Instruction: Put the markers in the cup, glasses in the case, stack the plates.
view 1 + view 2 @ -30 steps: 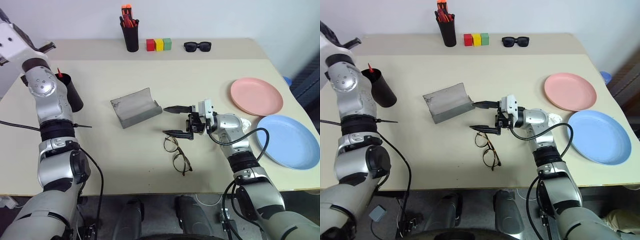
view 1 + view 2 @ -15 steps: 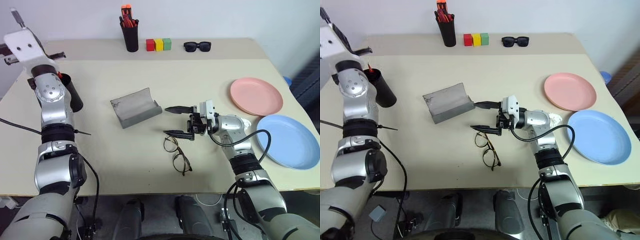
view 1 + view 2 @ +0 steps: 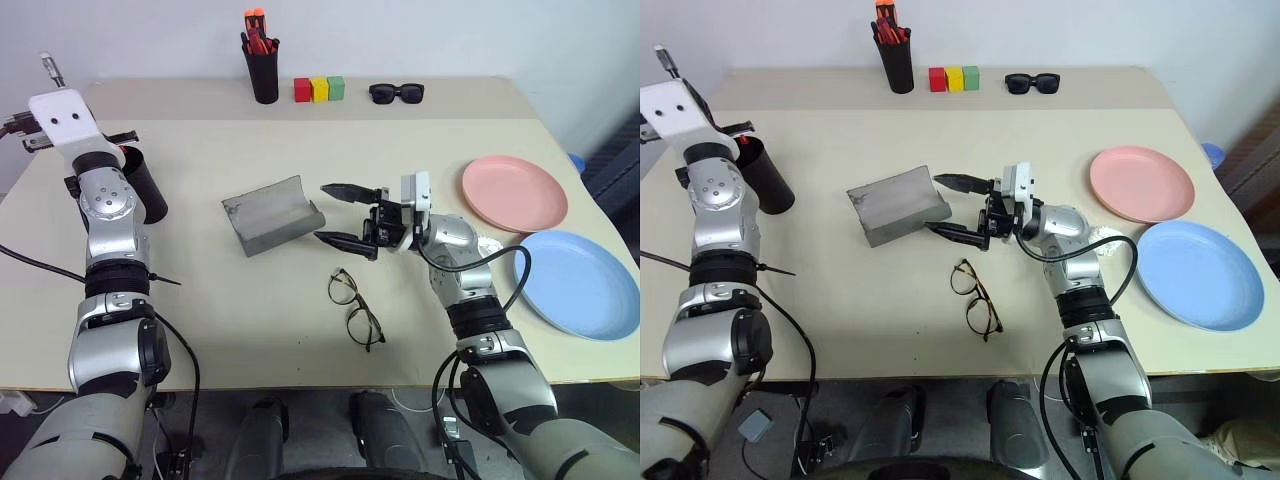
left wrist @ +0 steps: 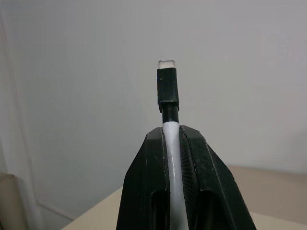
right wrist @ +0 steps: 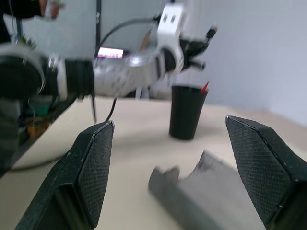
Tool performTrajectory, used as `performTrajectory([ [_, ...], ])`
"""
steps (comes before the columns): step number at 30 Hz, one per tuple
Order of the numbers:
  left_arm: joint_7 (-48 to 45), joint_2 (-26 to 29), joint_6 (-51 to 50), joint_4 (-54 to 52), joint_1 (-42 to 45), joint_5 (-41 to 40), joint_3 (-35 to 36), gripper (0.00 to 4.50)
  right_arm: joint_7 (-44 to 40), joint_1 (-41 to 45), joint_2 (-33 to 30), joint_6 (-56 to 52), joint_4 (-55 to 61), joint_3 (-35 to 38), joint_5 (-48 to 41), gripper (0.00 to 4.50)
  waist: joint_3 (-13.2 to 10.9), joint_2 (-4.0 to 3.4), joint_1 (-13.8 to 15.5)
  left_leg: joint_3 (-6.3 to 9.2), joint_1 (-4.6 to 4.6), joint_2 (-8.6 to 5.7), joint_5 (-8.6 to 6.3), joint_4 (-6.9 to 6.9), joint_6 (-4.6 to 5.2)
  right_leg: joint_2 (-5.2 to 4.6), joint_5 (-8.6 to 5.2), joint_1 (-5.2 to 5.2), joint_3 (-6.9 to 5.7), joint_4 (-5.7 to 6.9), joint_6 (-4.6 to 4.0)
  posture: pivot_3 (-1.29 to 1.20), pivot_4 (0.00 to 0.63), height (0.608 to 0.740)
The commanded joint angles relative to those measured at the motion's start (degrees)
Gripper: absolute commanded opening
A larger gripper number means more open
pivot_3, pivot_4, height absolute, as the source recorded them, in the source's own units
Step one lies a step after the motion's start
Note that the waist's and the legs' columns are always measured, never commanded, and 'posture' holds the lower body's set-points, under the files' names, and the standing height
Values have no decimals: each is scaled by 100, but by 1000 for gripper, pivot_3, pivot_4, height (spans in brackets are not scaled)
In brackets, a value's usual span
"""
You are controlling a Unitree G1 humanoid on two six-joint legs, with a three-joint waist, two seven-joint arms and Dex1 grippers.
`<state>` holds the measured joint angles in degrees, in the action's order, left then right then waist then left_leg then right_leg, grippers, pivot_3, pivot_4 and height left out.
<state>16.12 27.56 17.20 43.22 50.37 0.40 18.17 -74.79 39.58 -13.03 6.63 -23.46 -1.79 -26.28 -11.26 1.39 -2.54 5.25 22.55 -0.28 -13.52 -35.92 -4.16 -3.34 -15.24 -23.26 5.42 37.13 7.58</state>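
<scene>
Lying below right gripper (image 3: 343, 215): glasses (image 3: 356, 308).

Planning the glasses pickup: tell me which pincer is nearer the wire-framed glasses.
Right. The right pincer hovers open just above the glasses, beside the case; the left pincer is far off, by the cup.

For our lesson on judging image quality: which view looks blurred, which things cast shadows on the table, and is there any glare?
Right wrist view: the case and the left arm behind it look smeared. Left eye view: soft shadows beside the cup and under the right gripper. Left wrist view: a thin glare line runs down the white marker.
</scene>
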Motion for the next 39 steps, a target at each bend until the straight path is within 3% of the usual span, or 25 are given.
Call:
performTrajectory([
  [1, 19, 57, 145, -2, 28, 57, -45, 19, 43, 79, 54, -45, 275, 90, -151, 3802, 0, 0, 0, 0, 0, 0, 0, -1, 0, 0, 0, 0, 0, 0, 0, 0, 150, 740],
  [35, -56, 65, 487, 462, -227, 164, -295, 19, 227, 67, 46, -21, 347, 112, -128, 3802, 0, 0, 0, 0, 0, 0, 0, -1, 0, 0, 0, -1, 0, 1, 0, 0, 150, 740],
  [38, -71, 45, 497, 481, -225, 157, -297, 1145, 230, 82, 34, -8, 324, 121, -123, 3802, 0, 0, 0, 0, 0, 0, 0, -1, 0, 0, 0, -1, 0, 1, 0, 0, 150, 740],
  [39, -74, 39, 500, 484, -229, 157, -298, 1717, 232, 83, 30, -4, 322, 125, -121, 3802, 0, 0, 0, 0, 0, 0, 0, -1, 0, 0, 0, -1, 0, 1, 0, 0, 150, 740],
])
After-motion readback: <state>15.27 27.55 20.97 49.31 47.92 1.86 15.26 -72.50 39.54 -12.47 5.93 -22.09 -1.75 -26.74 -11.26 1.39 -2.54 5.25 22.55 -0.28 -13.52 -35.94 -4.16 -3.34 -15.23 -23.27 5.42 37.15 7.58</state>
